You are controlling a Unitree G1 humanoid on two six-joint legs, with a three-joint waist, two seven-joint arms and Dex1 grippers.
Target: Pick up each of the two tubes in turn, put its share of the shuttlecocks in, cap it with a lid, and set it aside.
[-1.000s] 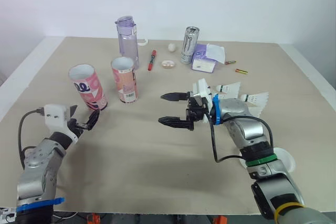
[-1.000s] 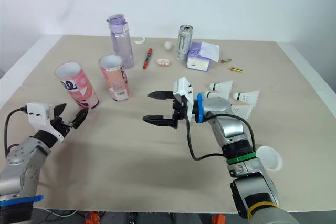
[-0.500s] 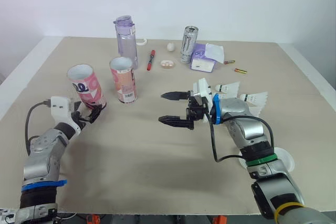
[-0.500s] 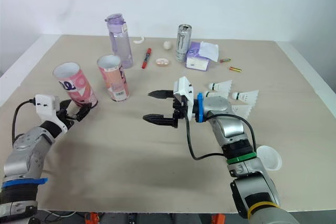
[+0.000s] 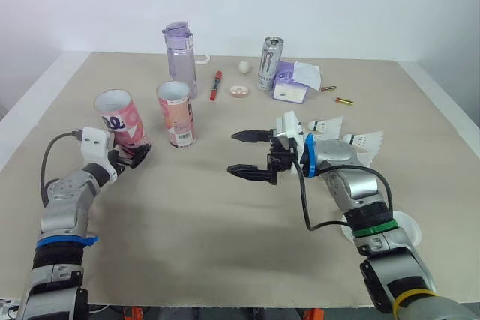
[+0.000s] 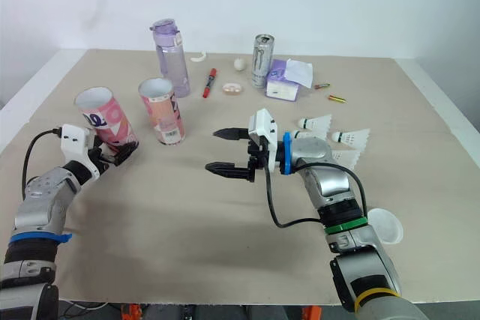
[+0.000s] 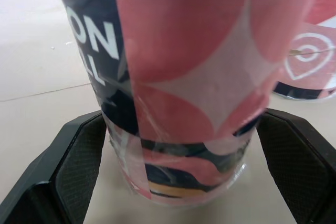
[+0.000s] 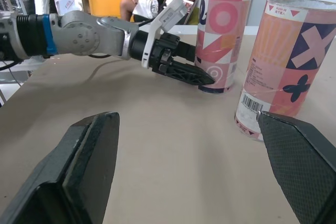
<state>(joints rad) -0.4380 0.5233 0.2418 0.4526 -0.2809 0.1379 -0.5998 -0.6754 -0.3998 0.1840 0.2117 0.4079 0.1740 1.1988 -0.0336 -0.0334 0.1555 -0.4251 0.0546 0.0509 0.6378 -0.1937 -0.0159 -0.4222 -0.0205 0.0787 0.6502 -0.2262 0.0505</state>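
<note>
The left pincer (image 5: 135,155) is low on the table (image 5: 187,222), its black fingers (image 5: 141,152) at the foot of a pink tube (image 5: 120,120) that stands upright with its mouth open. A second pink tube (image 5: 176,113) stands just beyond, between this pincer and the right pincer (image 5: 244,154). The right pincer hangs above the table with its fingers spread wide and nothing between them, pointing toward the left pincer. Four shuttlecocks (image 5: 327,124) lie just behind its wrist, on the far side from the tubes. A white lid (image 5: 405,226) lies by its forearm.
</note>
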